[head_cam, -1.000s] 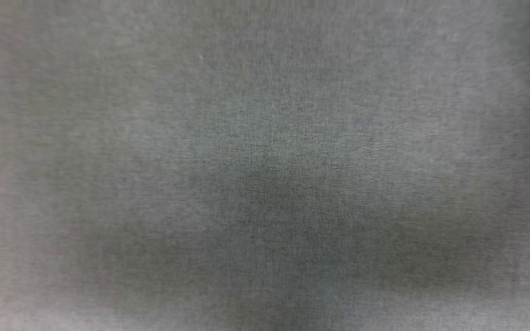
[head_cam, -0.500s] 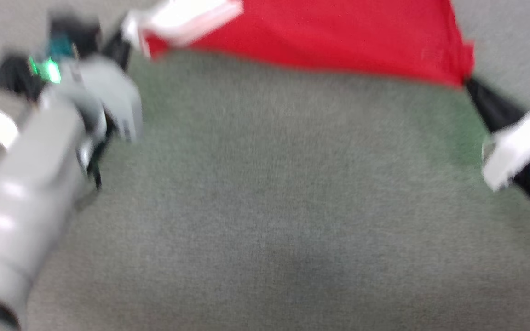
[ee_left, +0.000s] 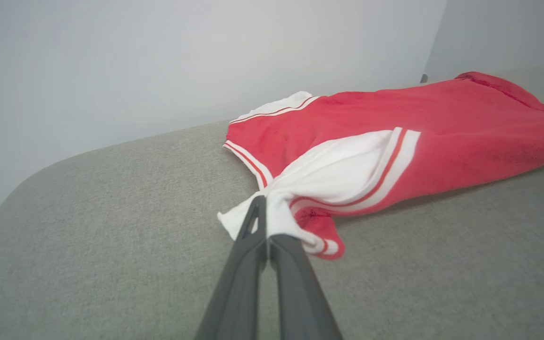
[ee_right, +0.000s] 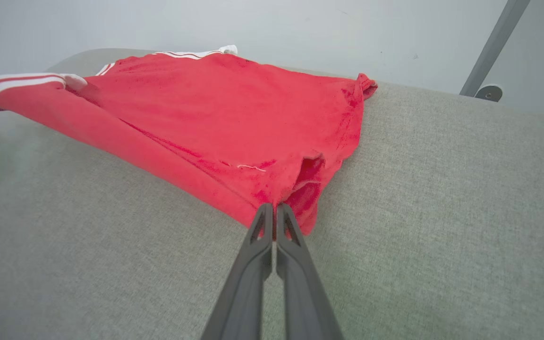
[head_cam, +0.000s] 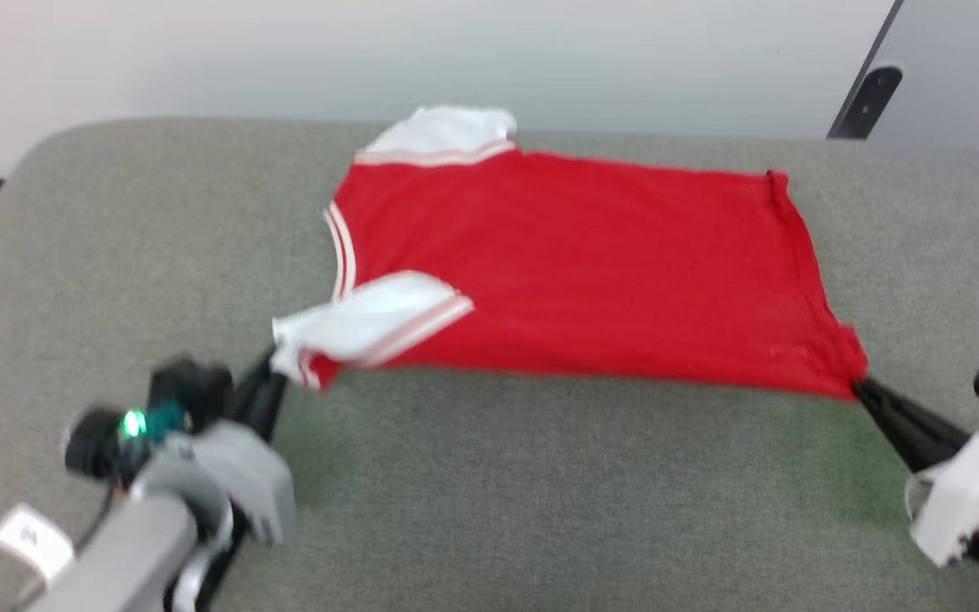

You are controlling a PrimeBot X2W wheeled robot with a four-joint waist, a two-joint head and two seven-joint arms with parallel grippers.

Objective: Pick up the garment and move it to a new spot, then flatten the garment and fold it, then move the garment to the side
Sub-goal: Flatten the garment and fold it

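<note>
- Garment [head_cam: 574,263]: red shirt spread across the back half of the grey padded surface [head_cam: 540,493], about centred between its left and right edges. The side facing up is plain red.
- Orientation: neck end toward the surface's left edge, hem toward its right edge.
- Far white sleeve [head_cam: 443,132], with red-white stripe trim, lies at the surface's back edge, below the pale wall [head_cam: 370,51].
- Near white sleeve [head_cam: 379,319] is folded in over the red body and drawn toward the front-left.
- Left gripper [head_cam: 273,361]: jaws pressed together, pinching bunched white cloth at the near sleeve end. The left wrist view shows the cloth caught between the dark fingertips [ee_left: 255,222], with a small striped red flap hanging just beside them.
- Right gripper [head_cam: 863,391]: jaws likewise closed tight, clamping the near hem corner. In the right wrist view the red cloth gathers into a pucker at the tips.
- The garment's near edge runs in a nearly straight line from one gripper to the other, pulled tight, with a shadow under it on the surface. This edge is lifted off the padding.
- The far hem corner lies crumpled near the back edge, toward the right.
- The front half of the surface carries the two grippers' fingers and the pale wrist housings.
- Dark slanted post [head_cam: 868,89] stands behind the surface's back-right corner.
</note>
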